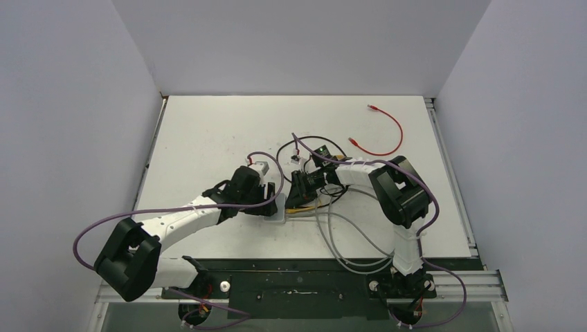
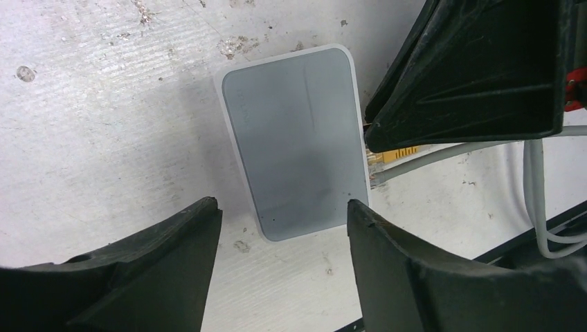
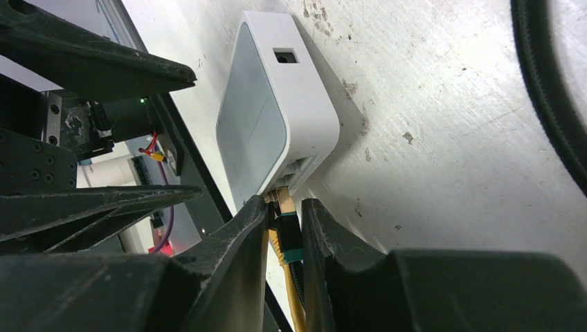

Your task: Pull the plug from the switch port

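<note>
Surface (image 1: pixel 208 138): white, matte, scuffed. I note dark specks and chipped patches in both wrist views. The switch (image 2: pixel 297 138) lies flat on it, close to the near edge, with its socket edge to my right. A yellow cable (image 3: pixel 296 297) runs along the surface to a plug (image 3: pixel 282 207) seated in that edge. Grey cables (image 2: pixel 443 158) lie beside it, one entering a neighbouring socket, and they trail across the surface toward the near edge. A red cable (image 1: pixel 396 131) lies curved at far right, well apart from the switch, both ends loose.
</note>
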`<action>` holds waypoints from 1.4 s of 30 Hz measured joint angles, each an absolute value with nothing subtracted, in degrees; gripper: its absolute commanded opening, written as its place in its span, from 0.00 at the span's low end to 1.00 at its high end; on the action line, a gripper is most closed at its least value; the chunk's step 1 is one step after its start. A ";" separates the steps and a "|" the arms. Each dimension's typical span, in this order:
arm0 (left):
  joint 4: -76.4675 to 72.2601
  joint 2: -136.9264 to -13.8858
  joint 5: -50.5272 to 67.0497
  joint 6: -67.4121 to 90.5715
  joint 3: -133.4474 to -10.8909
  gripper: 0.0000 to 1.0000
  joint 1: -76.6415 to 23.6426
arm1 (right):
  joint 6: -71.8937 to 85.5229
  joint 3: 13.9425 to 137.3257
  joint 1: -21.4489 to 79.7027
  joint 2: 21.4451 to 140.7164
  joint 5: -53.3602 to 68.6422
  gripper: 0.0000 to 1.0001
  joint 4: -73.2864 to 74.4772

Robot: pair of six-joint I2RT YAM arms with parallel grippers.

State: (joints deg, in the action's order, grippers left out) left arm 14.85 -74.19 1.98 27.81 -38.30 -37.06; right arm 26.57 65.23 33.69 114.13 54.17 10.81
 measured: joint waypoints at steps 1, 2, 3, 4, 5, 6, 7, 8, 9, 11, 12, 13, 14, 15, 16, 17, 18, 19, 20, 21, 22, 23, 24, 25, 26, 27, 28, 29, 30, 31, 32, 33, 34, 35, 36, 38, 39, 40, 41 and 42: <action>14.74 -74.30 2.07 27.83 -38.33 0.68 -37.06 | 26.57 65.23 33.69 114.13 54.19 0.05 10.81; 14.74 -74.63 2.15 27.79 -38.48 0.75 -37.08 | 26.57 65.23 33.69 114.13 54.19 0.05 10.81; 14.81 -75.11 2.20 27.77 -38.65 0.77 -37.08 | 26.57 65.23 33.69 114.13 54.22 0.05 10.79; 14.76 -75.68 2.20 27.59 -38.83 0.79 -37.15 | 26.57 65.23 33.69 114.13 54.22 0.05 10.79; 14.83 -76.23 2.20 27.57 -39.03 0.94 -37.21 | 26.59 65.23 33.69 114.13 54.22 0.05 10.79; 14.85 -76.73 2.04 27.57 -39.18 0.97 -37.34 | 26.57 65.23 33.69 114.13 54.22 0.05 10.79; 14.81 -77.17 1.98 27.31 -39.31 0.96 -37.47 | 26.57 65.23 33.69 114.13 54.24 0.05 10.79; 14.83 -77.58 1.96 27.33 -39.42 0.96 -37.63 | 26.59 65.23 33.69 114.13 54.24 0.05 10.79; 14.85 -78.00 1.78 27.42 -39.55 0.96 -37.80 | 26.57 65.23 33.69 114.13 54.24 0.05 10.79; 14.83 -78.81 1.76 27.31 -39.75 0.96 -38.09 | 26.59 65.23 33.69 114.13 54.26 0.05 10.79; 14.85 -79.22 1.74 27.29 -39.90 0.96 -38.22 | 26.57 65.23 33.69 114.13 54.26 0.05 10.76; 14.81 -79.61 1.76 27.24 -40.05 0.96 -38.35 | 26.59 65.23 33.69 114.13 54.26 0.05 10.76; 14.79 -79.99 1.76 27.18 -40.25 0.96 -38.52 | 26.59 65.23 33.69 114.10 54.26 0.05 10.76; 14.76 -80.34 1.76 27.14 -40.40 0.96 -38.63 | 26.59 65.23 33.69 114.13 54.26 0.05 10.76; 14.74 -80.73 1.78 27.07 -40.56 0.96 -38.72 | 26.59 65.23 33.69 114.10 54.26 0.05 10.76; 14.59 -81.14 1.83 26.98 -40.69 0.96 -38.85 | 26.57 65.23 33.69 114.13 54.26 0.05 10.74; 14.46 -81.58 2.00 26.94 -40.91 0.96 -38.92 | 26.55 65.23 33.69 114.13 54.24 0.05 10.76; 14.24 -82.00 2.22 26.94 -41.15 0.96 -38.98 | 26.52 65.23 33.69 114.13 54.24 0.05 10.79; 13.89 -82.43 2.24 26.87 -41.39 0.96 -39.09 | 26.52 65.23 33.69 114.13 54.26 0.05 10.74; 13.58 -82.89 2.24 26.83 -41.63 0.96 -39.24 | 26.52 65.23 33.69 114.13 54.30 0.05 10.72; 13.37 -83.35 2.26 26.79 -41.78 0.96 -39.35 | 26.55 65.23 33.69 114.10 54.33 0.05 10.72; 13.19 -83.79 2.39 26.79 -41.89 0.96 -39.44 | 26.52 65.23 33.69 114.13 54.33 0.05 10.74; 13.04 -84.12 2.50 26.79 -41.93 0.96 -39.53 | 26.52 65.23 33.69 114.10 54.30 0.05 10.74; 12.86 -84.33 2.68 26.79 -41.98 0.96 -39.55 | 26.44 65.23 33.69 114.13 54.30 0.05 10.76; 12.78 -84.44 2.72 26.79 -42.02 0.96 -39.59 | 26.37 65.23 33.69 114.13 54.30 0.05 10.79; 12.71 -84.53 2.83 26.79 -42.13 0.96 -39.62 | 26.37 65.23 33.69 114.10 54.33 0.05 10.76; 12.53 -84.62 2.92 26.81 -42.24 0.96 -39.68 | 26.37 65.23 33.69 114.10 54.33 0.05 10.72; 12.47 -84.82 2.90 26.79 -42.39 0.97 -39.77 | 26.37 65.23 33.69 114.10 54.35 0.05 10.72; 12.43 -85.06 2.87 26.79 -42.50 0.99 -39.86 | 26.37 65.23 33.69 114.13 54.37 0.05 10.72; 12.36 -85.32 2.85 26.81 -42.57 1.00 -39.94 | 26.37 65.23 33.69 114.13 54.39 0.05 10.72; 12.38 -85.52 2.81 26.83 -42.65 0.96 -39.99 | 26.35 65.23 33.69 114.13 54.37 0.05 10.74; 12.45 -85.69 2.68 26.85 -42.83 0.93 -40.01 | 26.35 65.23 33.69 114.13 54.37 0.05 10.74; 12.53 -85.86 2.39 26.94 -43.07 0.90 -40.03 | 26.33 65.23 33.69 114.10 54.37 0.05 10.74; 12.60 -85.97 2.09 27.09 -43.31 0.87 -40.03 | 26.33 65.23 33.69 114.13 54.37 0.05 10.72; 12.71 -86.02 1.89 27.07 -43.46 0.84 -40.03 | 26.35 65.23 33.69 114.13 54.33 0.05 10.70; 13.15 -86.02 1.15 27.24 -43.79 0.77 -40.10 | 26.35 65.23 33.69 114.10 54.30 0.05 10.63; 13.23 -86.02 0.91 27.31 -43.86 0.73 -40.14 | 26.35 65.23 33.69 114.10 54.28 0.05 10.55; 13.32 -86.02 0.75 27.42 -43.90 0.69 -40.16 | 26.35 65.23 33.69 114.10 54.26 0.05 10.48; 13.34 -86.02 0.67 27.49 -43.90 0.63 -40.18 | 26.35 65.23 33.69 114.10 54.22 0.05 10.44; 13.37 -86.00 0.56 27.59 -43.90 0.55 -40.21 | 26.35 65.21 33.69 114.13 54.17 0.05 10.37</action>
